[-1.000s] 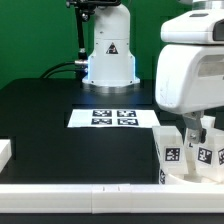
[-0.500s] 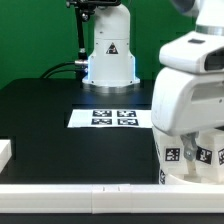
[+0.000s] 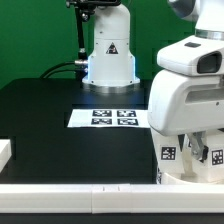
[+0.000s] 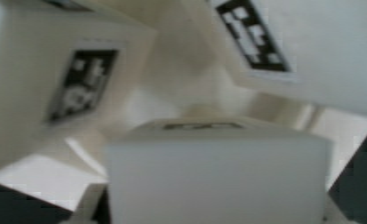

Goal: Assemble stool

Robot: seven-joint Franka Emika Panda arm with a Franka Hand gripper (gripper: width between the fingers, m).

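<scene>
The stool's white parts stand bunched at the front of the exterior view's right. One tagged leg [image 3: 170,155] and another tagged part [image 3: 213,156] show there; the rest is hidden by the arm. My gripper [image 3: 193,148] is down among them, its fingertips showing below the white arm body [image 3: 190,90]. The wrist view is very close: a white block-like leg [image 4: 215,175] fills the middle, with tagged white parts [image 4: 87,85] [image 4: 251,35] right behind it. The fingers do not show clearly, so I cannot tell whether they are open or shut.
The marker board [image 3: 113,118] lies flat on the black table [image 3: 60,115] in front of the robot base [image 3: 108,55]. A white block [image 3: 5,153] sits at the exterior view's left edge. A white rail [image 3: 80,190] runs along the front.
The arm has come down over the stool parts, covering more of them; the tagged parts now show only below its body.
</scene>
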